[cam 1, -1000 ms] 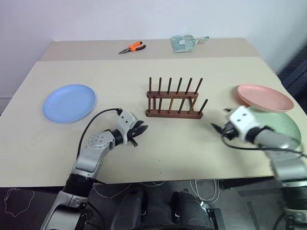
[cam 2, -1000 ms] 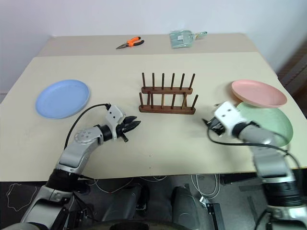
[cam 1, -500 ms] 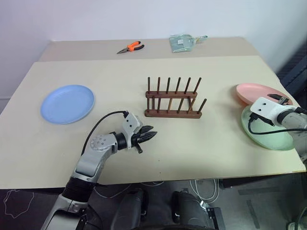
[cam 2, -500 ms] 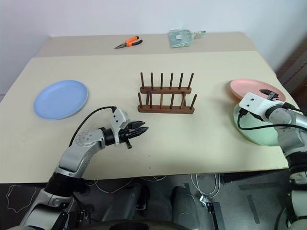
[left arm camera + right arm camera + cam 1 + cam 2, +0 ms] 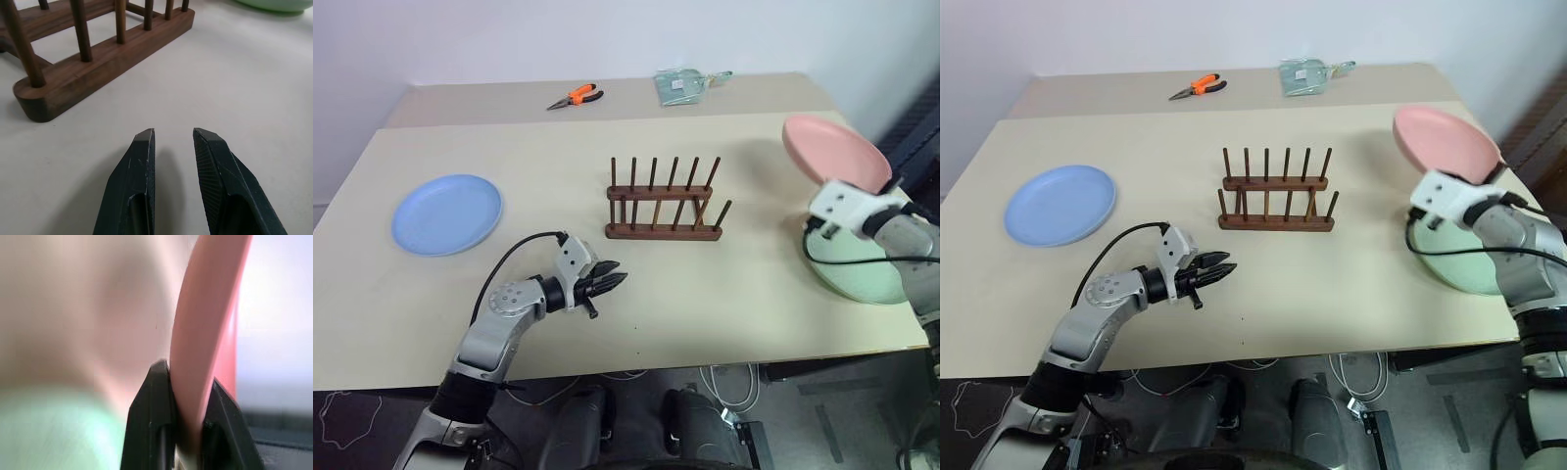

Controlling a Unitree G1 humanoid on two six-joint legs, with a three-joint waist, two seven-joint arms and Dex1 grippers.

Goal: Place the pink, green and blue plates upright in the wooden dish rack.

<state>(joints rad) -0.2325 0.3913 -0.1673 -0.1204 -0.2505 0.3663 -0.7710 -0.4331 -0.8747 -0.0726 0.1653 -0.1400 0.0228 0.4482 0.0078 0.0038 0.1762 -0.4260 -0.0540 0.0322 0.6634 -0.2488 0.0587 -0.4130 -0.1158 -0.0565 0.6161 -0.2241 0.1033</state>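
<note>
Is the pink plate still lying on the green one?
No, the right tool grips the pink plate by its rim, lifted clear above the green plate.

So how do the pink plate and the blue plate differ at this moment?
The pink plate is lifted off the table and tilted, its rim clamped in the right gripper; the blue plate lies flat on the table, untouched. Pink is at the robot's right, blue far left. Both are round, rimmed and of like size.

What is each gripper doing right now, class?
Left gripper: open, holding nothing, near the wooden dish rack.
Right gripper: shut on the pink plate.
</note>
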